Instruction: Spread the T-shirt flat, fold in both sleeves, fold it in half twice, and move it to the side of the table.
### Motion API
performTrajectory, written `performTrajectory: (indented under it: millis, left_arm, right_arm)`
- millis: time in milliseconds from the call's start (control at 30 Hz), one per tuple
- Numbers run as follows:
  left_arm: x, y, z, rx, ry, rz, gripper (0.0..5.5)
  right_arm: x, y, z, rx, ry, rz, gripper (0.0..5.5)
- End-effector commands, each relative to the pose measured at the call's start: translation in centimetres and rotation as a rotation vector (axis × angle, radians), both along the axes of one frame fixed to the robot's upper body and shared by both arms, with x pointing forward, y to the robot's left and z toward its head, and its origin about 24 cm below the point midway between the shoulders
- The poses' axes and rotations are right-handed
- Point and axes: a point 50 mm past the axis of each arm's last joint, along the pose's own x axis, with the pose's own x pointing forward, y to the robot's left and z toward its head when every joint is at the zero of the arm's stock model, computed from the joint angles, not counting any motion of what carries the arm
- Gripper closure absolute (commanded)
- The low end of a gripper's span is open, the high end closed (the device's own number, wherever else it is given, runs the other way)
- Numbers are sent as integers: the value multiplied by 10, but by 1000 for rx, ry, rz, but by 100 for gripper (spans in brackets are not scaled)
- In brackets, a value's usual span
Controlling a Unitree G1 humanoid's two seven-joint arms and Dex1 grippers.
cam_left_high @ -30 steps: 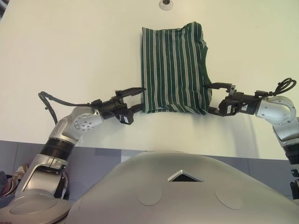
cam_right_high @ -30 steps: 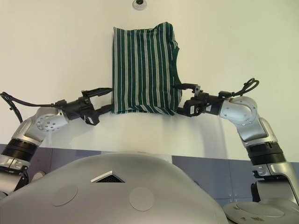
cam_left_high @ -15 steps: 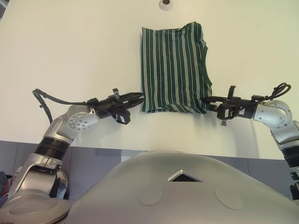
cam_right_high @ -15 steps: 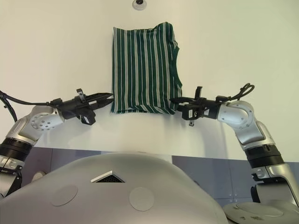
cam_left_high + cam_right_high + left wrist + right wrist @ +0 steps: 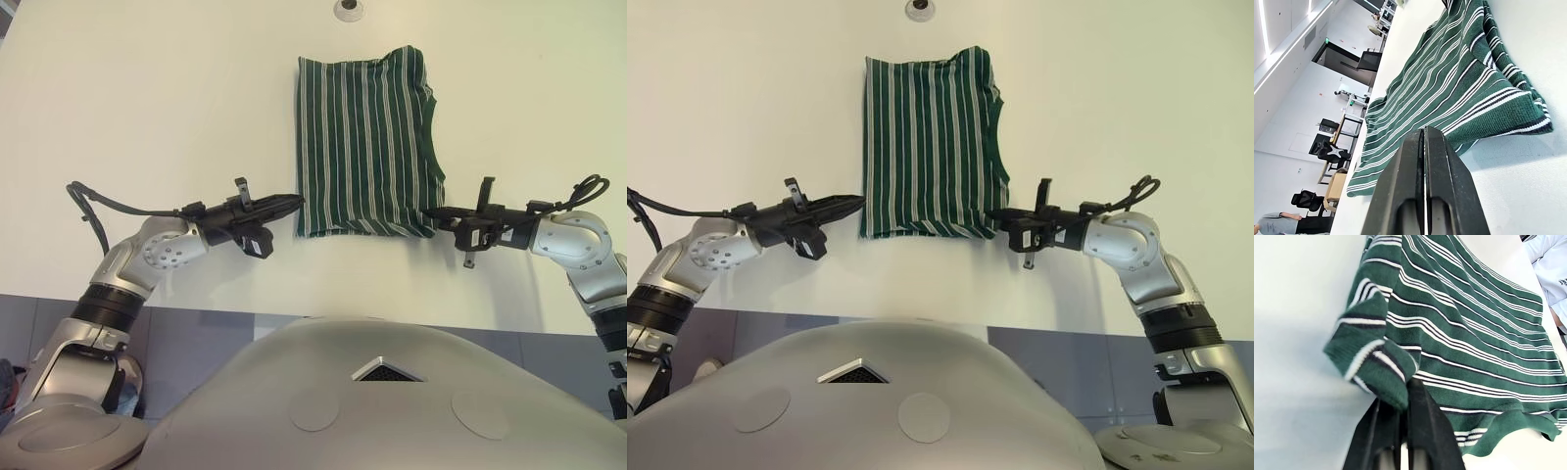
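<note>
White table [image 5: 147, 98] surface carries the T-shirt [image 5: 364, 137], which lies as a narrow striped rectangle ahead of us, between the two arms.

1. Left gripper [image 5: 297, 201]: fingers pressed together with no cloth between them, tip just beside the near left corner of the hem.
2. Right gripper [image 5: 431, 212]: fingers closed on the near right corner, where the wrist view shows the knit bunched and lifted around the tips.

Handling, as we judge it: the cloth is light, soft and limp. It will sag between two holds and offers no stiffness for pushing. The stacked layers may slide apart if only the top one is pinched.

We recommend taking hold at both near corners, on the folded near edge, through all layers, and lifting evenly.
</note>
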Motion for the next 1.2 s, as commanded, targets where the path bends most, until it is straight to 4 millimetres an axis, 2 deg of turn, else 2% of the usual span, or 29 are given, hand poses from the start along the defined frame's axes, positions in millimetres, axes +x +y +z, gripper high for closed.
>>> performTrajectory:
  millis: [33,233,300,367,500,733,1100,1200]
  left_arm:
    - [-16,11,-22,135,107,8,507]
    - [-23,21,-26,219,143,1,391]
    - [-27,15,-29,255,126,-23,344]
    - [-29,10,-30,290,82,-43,326]
    - [-32,9,-34,387,50,-87,326]
    - [-36,-7,-40,394,22,-150,326]
    - [-42,-9,-41,384,40,-202,326]
    - [-40,-8,-39,373,37,-204,380]
  right_arm:
    - [-4,-7,-4,-57,38,-2,550]
    - [-6,-8,-6,-54,46,-10,550]
    - [-6,-8,-6,-53,48,-9,550]
    - [-6,-9,-6,-54,51,-9,550]
    - [-7,-9,-6,-53,55,-9,550]
    - [-7,-5,-7,-44,56,0,550]
    - [-7,-4,-7,-39,54,0,550]
    - [-7,-4,-7,-40,53,-2,550]
